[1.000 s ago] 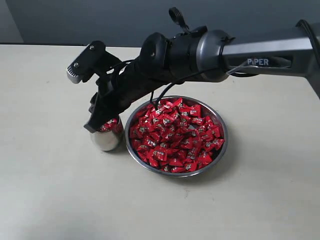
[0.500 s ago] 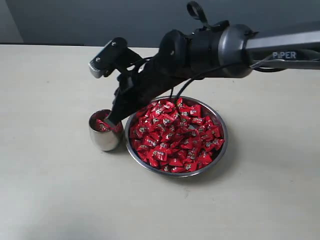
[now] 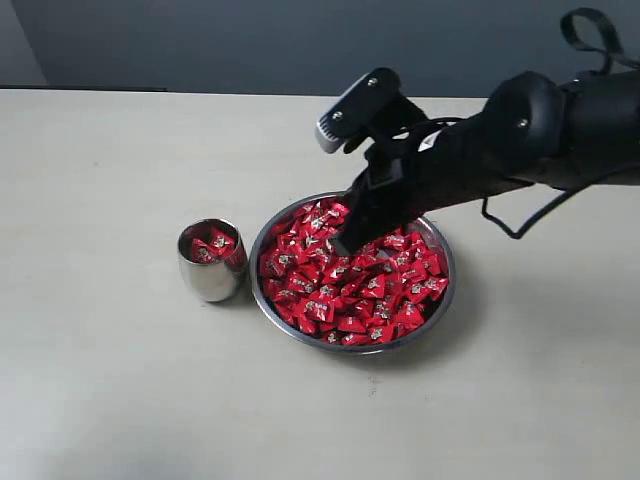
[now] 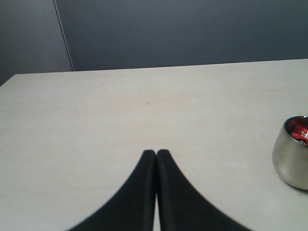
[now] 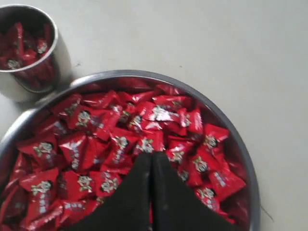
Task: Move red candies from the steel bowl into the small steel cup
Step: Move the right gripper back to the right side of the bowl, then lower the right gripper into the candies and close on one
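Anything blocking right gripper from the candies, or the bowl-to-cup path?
Nothing visible. The right gripper hangs shut directly over the red candies in the steel bowl; the small steel cup stands open-topped right beside the bowl.

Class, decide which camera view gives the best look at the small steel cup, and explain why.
The exterior view: the small steel cup stands whole beside the steel bowl, with red candies visible inside. The right wrist view crops it at the frame corner; the left wrist view shows only part of its side and rim.
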Motion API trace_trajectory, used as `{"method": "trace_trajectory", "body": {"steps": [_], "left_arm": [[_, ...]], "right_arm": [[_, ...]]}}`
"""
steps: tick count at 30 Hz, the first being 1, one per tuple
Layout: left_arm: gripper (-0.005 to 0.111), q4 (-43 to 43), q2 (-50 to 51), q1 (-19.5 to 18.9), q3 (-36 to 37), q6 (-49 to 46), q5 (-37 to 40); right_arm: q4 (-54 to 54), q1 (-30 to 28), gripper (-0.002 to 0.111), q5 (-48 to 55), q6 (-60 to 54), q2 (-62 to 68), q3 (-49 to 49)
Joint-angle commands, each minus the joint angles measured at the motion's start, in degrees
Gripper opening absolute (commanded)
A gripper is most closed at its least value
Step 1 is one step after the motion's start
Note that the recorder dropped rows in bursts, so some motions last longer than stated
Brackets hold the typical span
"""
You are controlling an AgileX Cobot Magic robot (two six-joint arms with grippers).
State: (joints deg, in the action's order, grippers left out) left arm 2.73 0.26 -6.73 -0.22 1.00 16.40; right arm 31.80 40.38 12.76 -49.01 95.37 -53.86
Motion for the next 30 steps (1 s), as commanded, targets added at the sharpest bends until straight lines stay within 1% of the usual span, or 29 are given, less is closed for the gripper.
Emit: {"method": "trace_trajectory", "body": {"steps": [1,6,11,14,19,25,30], "left_arm": [[0.000,-0.2,-0.3,0.0,0.2,0.1,-0.1],[0.000,-0.2,-0.3,0.0,0.2,0.1,-0.1],[0.000,-0.2,-0.3,0.0,0.2,0.1,-0.1],[0.000,-0.2,-0.3,0.0,0.2,0.1,-0.1],[0.000,-0.2,-0.3,0.0,0.2,0.1,-0.1],[0.000,-0.2,-0.3,0.0,0.2,0.1,-0.1],[0.000,-0.2,-0.3,0.0,0.2,0.1,-0.1]], "right_arm": [[0.5,-2.6,-0.001,-3.0,-0.5,-2.0,4.3],[0.2,-3.2,-0.001,-4.7,-0.5,-1.9,7.7],[-0.3,-3.2,-0.001,-11.4,-0.5,-1.9,11.8],[-1.5,-3.2,-0.001,-13.1,-0.5,-1.9,13.1],[-1.8,-3.2,-0.001,-13.2,-0.5,-1.9,13.2],[-3.1,-3.2,-0.001,-17.0,-0.5,-1.9,13.2],[-4.6,-3.2,-0.001,-15.9,-0.5,-1.3,13.1]]}}
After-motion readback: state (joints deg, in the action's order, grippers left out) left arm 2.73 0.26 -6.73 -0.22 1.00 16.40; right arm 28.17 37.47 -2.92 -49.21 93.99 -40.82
